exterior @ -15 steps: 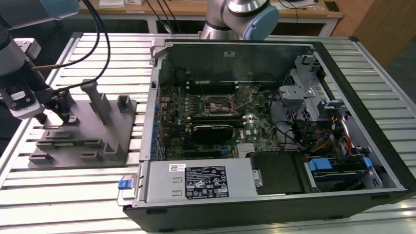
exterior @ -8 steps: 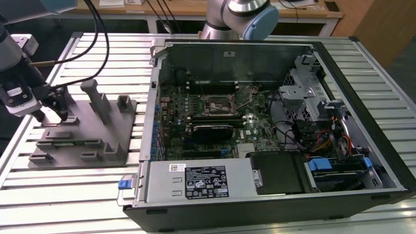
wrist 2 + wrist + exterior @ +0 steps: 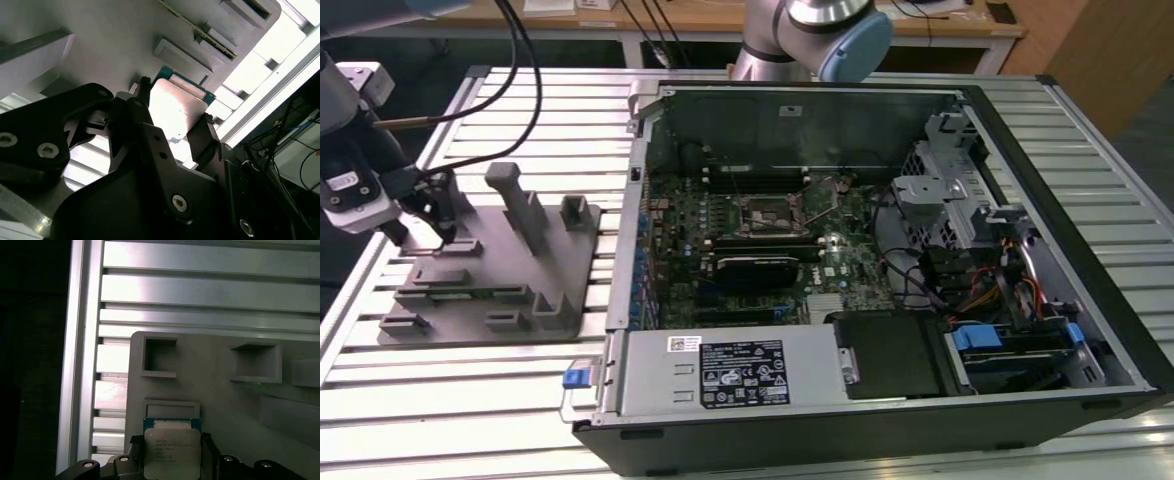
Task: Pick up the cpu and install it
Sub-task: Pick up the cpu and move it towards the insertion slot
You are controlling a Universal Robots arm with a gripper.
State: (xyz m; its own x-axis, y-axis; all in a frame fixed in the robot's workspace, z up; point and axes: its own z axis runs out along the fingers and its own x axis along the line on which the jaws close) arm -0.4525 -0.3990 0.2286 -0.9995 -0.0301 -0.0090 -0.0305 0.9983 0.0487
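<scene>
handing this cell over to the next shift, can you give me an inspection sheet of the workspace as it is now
surface: slotted aluminium table
job's things: cpu at the grey fixture; open computer case with motherboard on the exterior view's right of the fixture
clutter: a green memory stick in the grey fixture
grippers: pincer shut on the cpu, fingers against two opposite edges
cables: black cables hanging toward the pincer; coloured wiring inside the case
surroundings: arm behind the case; wooden desk beyond the table
</scene>
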